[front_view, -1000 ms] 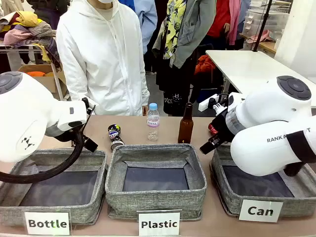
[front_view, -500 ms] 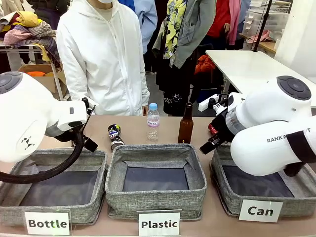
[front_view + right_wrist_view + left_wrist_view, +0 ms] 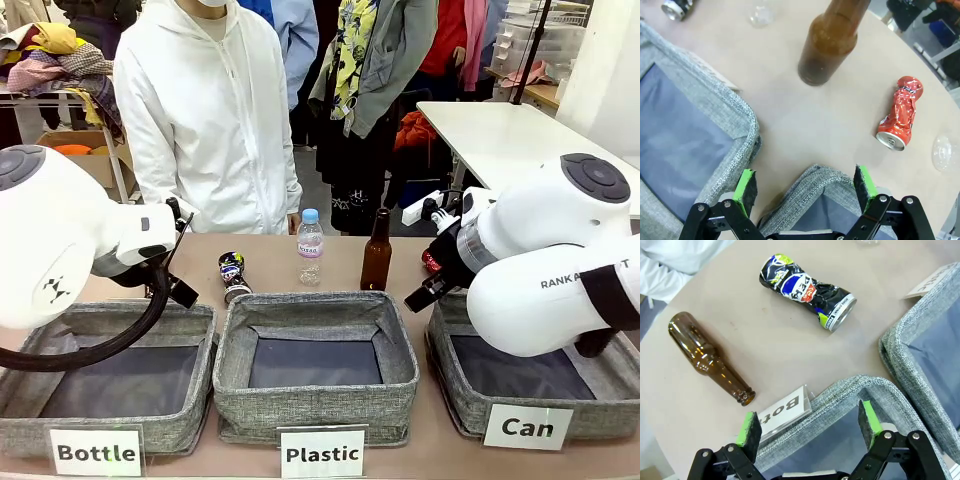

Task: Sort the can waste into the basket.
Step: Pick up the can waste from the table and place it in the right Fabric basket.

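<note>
A crushed dark can (image 3: pixel 805 290) with multicolour print lies on its side on the table, beyond my open left gripper (image 3: pixel 810 422), which hovers over a grey basket's far rim. The same dark can (image 3: pixel 232 272) lies behind the left and middle baskets. A crushed red can (image 3: pixel 901 114) lies on the table, ahead and right of my open right gripper (image 3: pixel 805 184). That gripper hangs over the far left corner of the "Can" basket (image 3: pixel 822 179). The "Can" basket (image 3: pixel 452 372) stands at the front right. The red can (image 3: pixel 431 261) peeks out behind my right arm.
An upright brown glass bottle (image 3: pixel 376 252) and a clear plastic bottle (image 3: pixel 310 247) stand behind the "Plastic" basket (image 3: pixel 232 372). Another brown bottle (image 3: pixel 707 357) lies near the "Bottle" basket (image 3: pixel 20 330). A person in white (image 3: pixel 210 120) stands at the far edge.
</note>
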